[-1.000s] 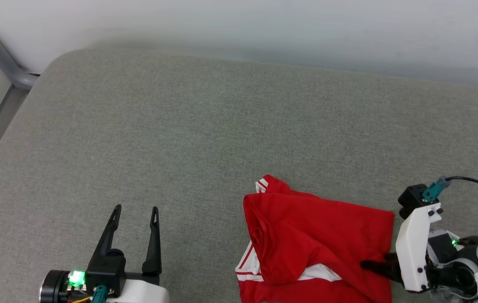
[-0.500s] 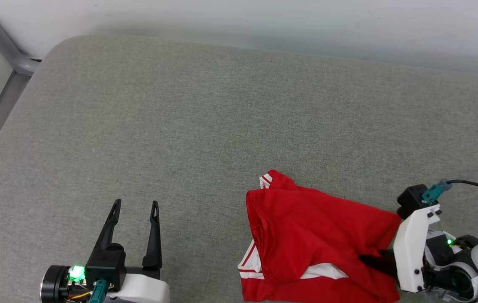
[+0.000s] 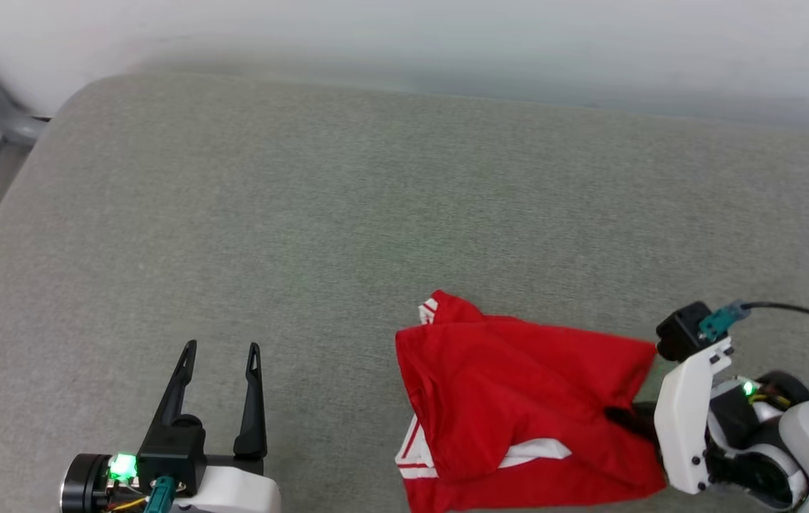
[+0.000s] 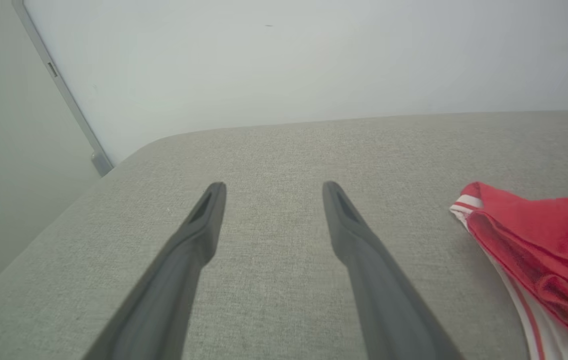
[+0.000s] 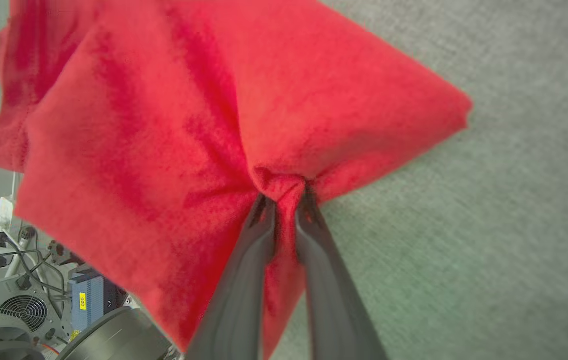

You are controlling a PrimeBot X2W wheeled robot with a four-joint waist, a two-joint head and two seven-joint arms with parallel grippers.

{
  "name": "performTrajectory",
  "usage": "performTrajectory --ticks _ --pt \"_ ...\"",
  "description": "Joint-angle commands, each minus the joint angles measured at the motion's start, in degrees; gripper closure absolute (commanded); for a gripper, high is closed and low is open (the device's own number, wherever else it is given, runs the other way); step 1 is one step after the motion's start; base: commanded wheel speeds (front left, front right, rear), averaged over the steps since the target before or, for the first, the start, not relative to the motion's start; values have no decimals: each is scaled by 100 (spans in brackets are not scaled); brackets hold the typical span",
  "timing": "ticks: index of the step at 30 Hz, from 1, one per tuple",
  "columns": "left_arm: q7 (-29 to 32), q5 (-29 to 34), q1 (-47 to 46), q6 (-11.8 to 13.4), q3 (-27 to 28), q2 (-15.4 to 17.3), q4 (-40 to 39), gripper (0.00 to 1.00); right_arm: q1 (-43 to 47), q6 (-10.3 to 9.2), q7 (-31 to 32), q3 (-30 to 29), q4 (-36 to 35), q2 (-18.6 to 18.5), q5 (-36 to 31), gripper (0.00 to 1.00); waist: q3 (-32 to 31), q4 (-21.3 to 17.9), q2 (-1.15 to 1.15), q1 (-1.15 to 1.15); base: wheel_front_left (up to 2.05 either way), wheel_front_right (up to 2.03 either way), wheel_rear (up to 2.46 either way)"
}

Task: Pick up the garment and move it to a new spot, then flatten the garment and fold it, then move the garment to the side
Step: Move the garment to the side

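On the grey cushion, near its front edge and towards my right side, lies the garment, a folded red bundle. In the head view its long axis runs roughly left to right. One corner with red-and-white striped trim points away from me towards the pale wall. A white sleeve edge peeks from between the red layers, and more striped trim shows at the bundle's left.

My right gripper comes in from the right. Its two dark fingers are pinched together on a gathered tuck of the garment's red cloth, and creases fan out from the pinch in the right wrist view. In the head view the fingertips are mostly buried in fabric and hard to make out.

My left gripper hangs over bare cushion well to the left of the garment. Its fingers are spread wide with nothing between them.

Only the left end of the garment's near edge reaches the bottom of the head view. The left wrist view catches only its striped corner and a red fold at the right margin. Which face is up I cannot tell. In the right wrist view the cloth hides the cushion's edge, with a fan box and cables blurred below it.
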Motion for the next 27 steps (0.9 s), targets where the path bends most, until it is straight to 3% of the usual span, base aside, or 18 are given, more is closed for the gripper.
performTrajectory --ticks 1,15,21,27 --pt "-12 -11 65 -3 16 7 -24 0 -154 -7 -115 40 -25 -122 -63 100 -19 -129 0 0 0 0 0" --pt "-12 28 -45 -5 125 70 -155 0 -829 -8 -951 355 26 -903 -487 100 173 -1364 0 0 0 0 0" --pt "-12 78 -168 0 143 170 -183 0 -1003 -7 -1296 236 196 -1011 -629 100 263 -1735 0 0 0 0 0" --pt "-12 144 -200 92 83 191 -257 0 -1164 -7 -1559 136 416 -941 -767 100 346 -1848 0 0 0 0 0"
